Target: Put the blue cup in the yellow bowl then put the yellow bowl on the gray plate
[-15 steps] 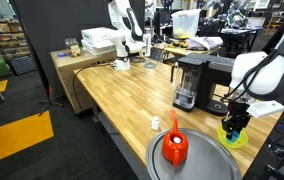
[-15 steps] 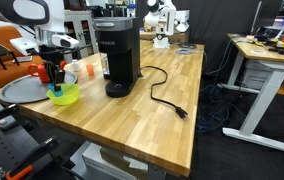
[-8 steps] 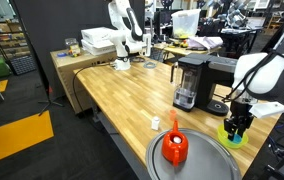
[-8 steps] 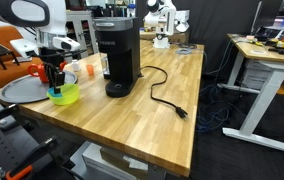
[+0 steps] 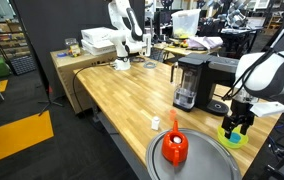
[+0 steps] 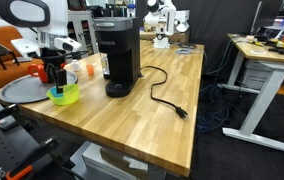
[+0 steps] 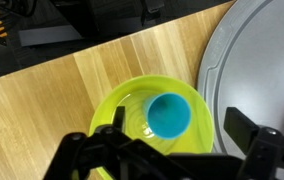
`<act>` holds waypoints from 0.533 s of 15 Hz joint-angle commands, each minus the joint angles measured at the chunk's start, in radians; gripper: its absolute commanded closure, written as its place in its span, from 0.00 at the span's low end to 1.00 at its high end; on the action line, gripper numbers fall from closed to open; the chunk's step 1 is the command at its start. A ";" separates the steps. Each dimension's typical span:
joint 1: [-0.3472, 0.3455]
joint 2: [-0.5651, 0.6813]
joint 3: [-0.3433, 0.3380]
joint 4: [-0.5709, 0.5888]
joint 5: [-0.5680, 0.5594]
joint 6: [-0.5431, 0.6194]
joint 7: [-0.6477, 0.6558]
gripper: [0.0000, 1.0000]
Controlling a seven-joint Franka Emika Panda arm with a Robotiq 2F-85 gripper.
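In the wrist view the blue cup [image 7: 169, 114] stands upright inside the yellow bowl [image 7: 132, 105], toward its right side. My gripper [image 7: 177, 140] hangs just above the bowl, open, its fingers apart from the cup and holding nothing. The gray plate [image 7: 257, 60] lies directly beside the bowl, rim to rim. In both exterior views the gripper [image 5: 238, 122] [image 6: 52, 72] hovers over the bowl [image 5: 233, 137] [image 6: 64, 95] next to the plate [image 5: 197, 160] [image 6: 22, 90]; the cup is visible there below the fingers.
A red kettle-like object [image 5: 175, 147] sits on the gray plate, a small white cylinder [image 5: 156, 124] beside it. A black coffee machine [image 6: 115, 55] with a trailing cable [image 6: 167, 100] stands near the bowl. The table edge [image 6: 42, 110] runs close by.
The gripper has opened and let go of the blue cup, which now rests in the yellow bowl. The arm has risen slightly.
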 commanded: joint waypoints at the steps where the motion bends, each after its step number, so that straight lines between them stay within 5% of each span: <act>1: -0.001 -0.023 0.004 -0.014 -0.022 -0.005 0.009 0.00; 8: 0.013 -0.089 0.005 -0.043 -0.060 -0.014 0.015 0.00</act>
